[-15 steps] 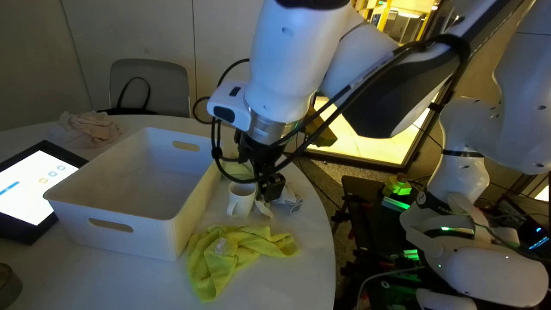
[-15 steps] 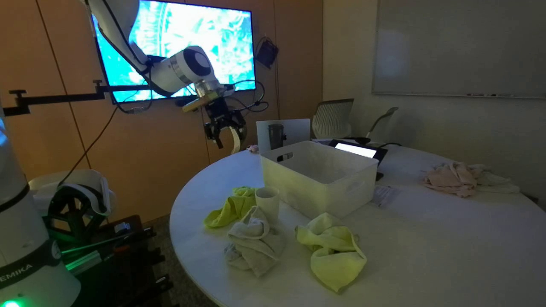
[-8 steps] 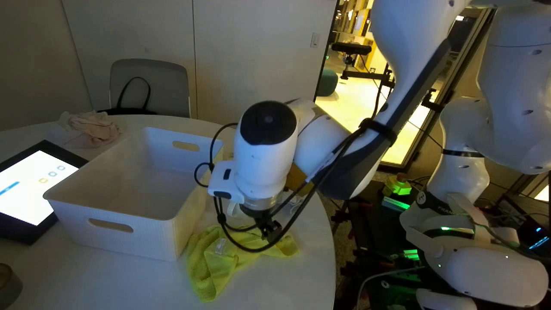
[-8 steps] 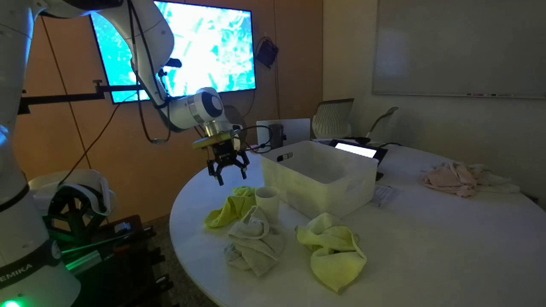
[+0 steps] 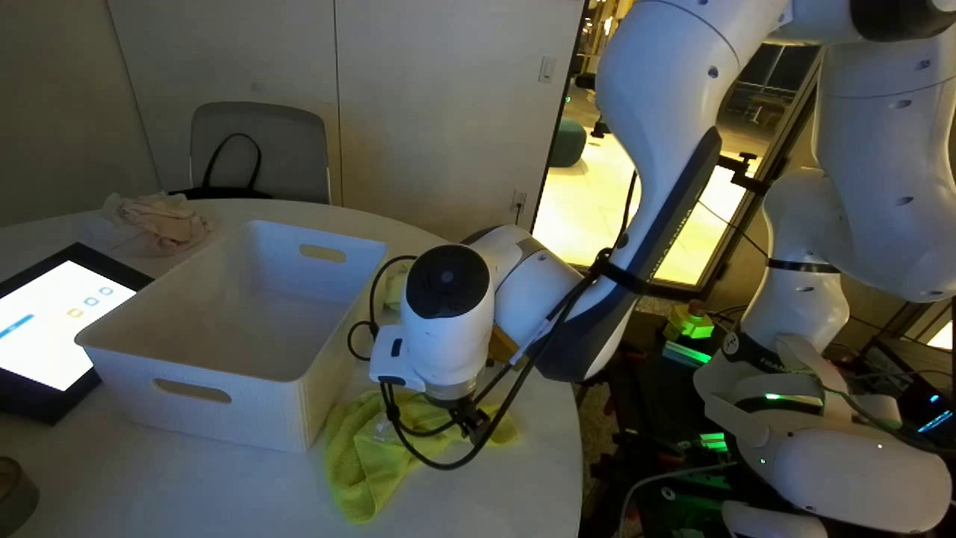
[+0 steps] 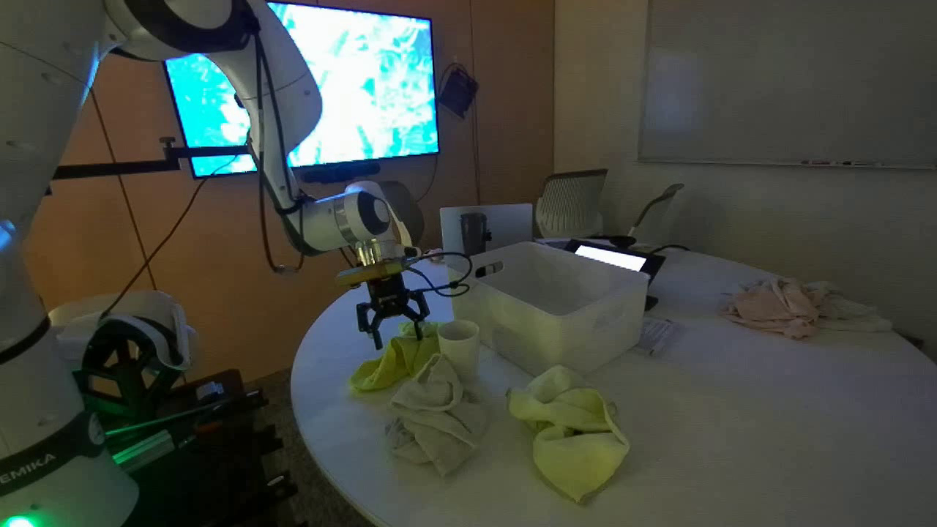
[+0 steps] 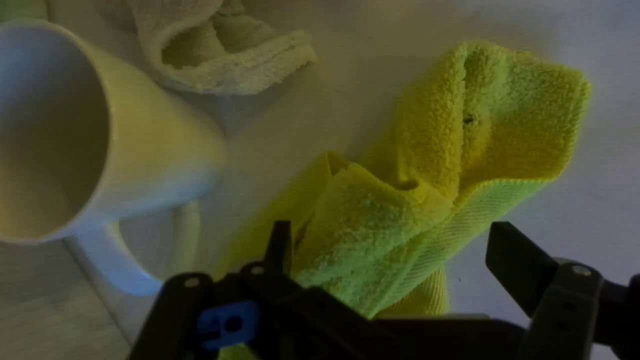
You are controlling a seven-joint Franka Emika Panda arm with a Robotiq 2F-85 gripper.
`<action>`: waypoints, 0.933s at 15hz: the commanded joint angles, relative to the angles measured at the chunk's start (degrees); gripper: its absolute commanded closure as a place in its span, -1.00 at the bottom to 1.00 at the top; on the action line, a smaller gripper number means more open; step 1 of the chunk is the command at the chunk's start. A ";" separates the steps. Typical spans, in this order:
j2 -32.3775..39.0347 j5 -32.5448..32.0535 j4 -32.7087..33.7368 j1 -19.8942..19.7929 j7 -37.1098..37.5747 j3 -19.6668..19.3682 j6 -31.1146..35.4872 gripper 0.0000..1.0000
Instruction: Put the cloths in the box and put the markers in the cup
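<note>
Across the middle of the wrist view, a yellow terry cloth [image 7: 370, 240] lies rumpled on the tabletop [image 7: 310, 120] beneath the end effector [image 7: 387, 235], whose jaws stand spread and empty; any tip contact is hard to judge. Drifting toward frame left while lowering could knock the white mug [image 7: 160, 145], whose handle [image 7: 110, 260] sits near one jaw; a shallow pinch might slip. The cloth's long axis runs lower left to upper right, its folded end pointing upper right.
</note>
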 commanded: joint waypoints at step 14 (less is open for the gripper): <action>5.54 5.71 -4.01 -3.82 -2.04 -3.57 12.35 -1.00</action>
